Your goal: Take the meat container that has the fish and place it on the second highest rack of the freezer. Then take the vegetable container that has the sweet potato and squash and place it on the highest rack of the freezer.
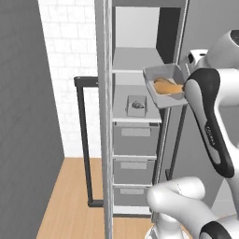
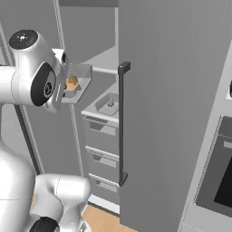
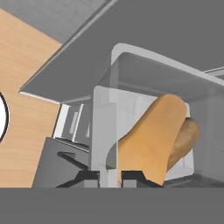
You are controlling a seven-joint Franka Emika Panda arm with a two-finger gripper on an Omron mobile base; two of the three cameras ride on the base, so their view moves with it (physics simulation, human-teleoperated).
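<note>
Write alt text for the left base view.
The end effector holds the vegetable container with orange food, tilted, before the open freezer at top-shelf height. The fish tray sits on the shelf below, above grey drawers.

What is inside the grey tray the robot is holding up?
The shallow grey tray in the gripper holds rounded orange and tan lumps, the sweet potato and squash. They cover part of the tray's floor, so anything beneath them cannot be seen.

Vegetable container (image 3: pixel 144 78) — translucent, glossy plastic; floor (image 1: pixel 70 196) — matt wood.
</note>
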